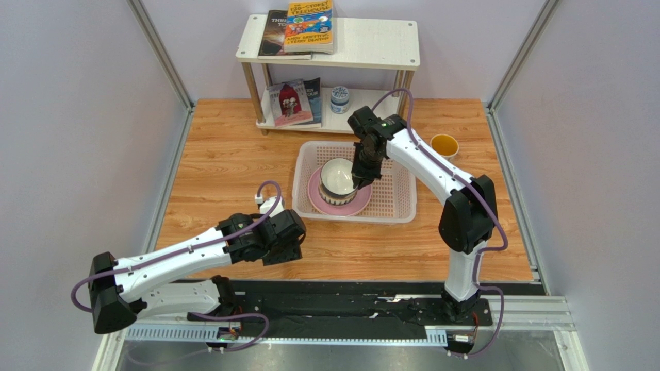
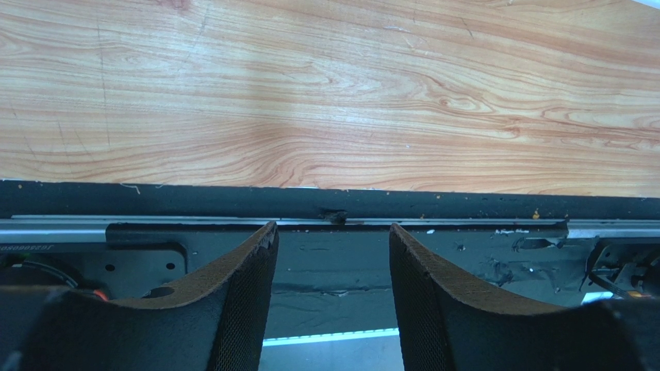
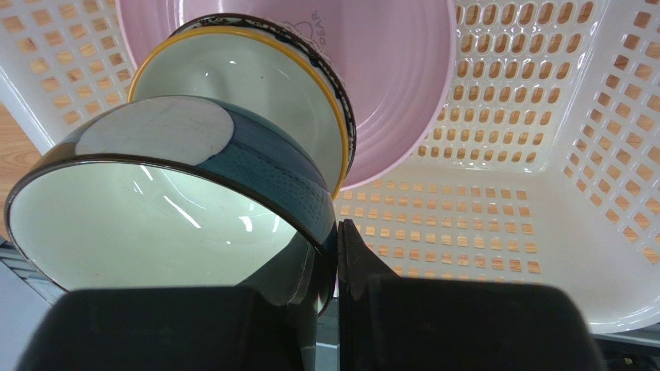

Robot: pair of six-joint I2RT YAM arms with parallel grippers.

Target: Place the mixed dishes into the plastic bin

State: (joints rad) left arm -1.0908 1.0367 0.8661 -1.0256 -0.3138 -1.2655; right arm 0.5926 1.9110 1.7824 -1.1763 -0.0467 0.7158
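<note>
The plastic bin lies mid-table with a pink plate in its left half. On the plate stands a yellow-rimmed bowl. My right gripper is shut on the rim of a grey patterned bowl, holding it tilted just over the yellow-rimmed one. A mug with a yellow inside stands on the wood right of the bin. My left gripper is open and empty, low by the table's near edge.
A white two-tier shelf with books stands behind the bin, with a small blue-white jar on its lower tier. A black rail runs along the table's near edge. Grey walls enclose both sides.
</note>
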